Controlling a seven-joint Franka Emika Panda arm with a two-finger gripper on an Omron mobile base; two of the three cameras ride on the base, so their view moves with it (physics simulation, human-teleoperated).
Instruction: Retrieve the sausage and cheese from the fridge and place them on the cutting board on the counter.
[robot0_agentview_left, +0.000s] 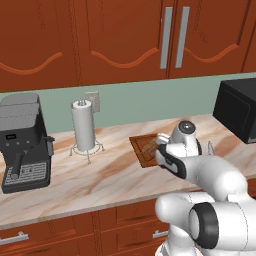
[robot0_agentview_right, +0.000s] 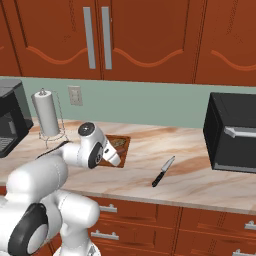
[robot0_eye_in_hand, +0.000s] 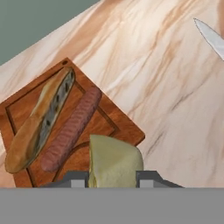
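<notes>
The cutting board (robot0_eye_in_hand: 127, 127) lies on the counter (robot0_eye_in_hand: 175, 105) with the reddish-brown sausage (robot0_eye_in_hand: 72, 129) resting across its middle. My gripper (robot0_eye_in_hand: 113, 178) is shut on the pale yellow cheese (robot0_eye_in_hand: 114, 162), which hangs just above the board's near corner. In the base views my hand hovers over the board (robot0_agentview_left: 141, 150) (robot0_agentview_right: 120, 141) and hides most of it. The fridge is out of view.
A baguette (robot0_eye_in_hand: 41, 118) lies on the board beside the sausage. A knife (robot0_agentview_right: 163, 171) rests on the counter right of the board. A paper-towel stand (robot0_agentview_left: 83, 125) and a coffee machine (robot0_agentview_left: 22, 142) stand to the left. A black microwave (robot0_agentview_right: 232, 132) sits at the right.
</notes>
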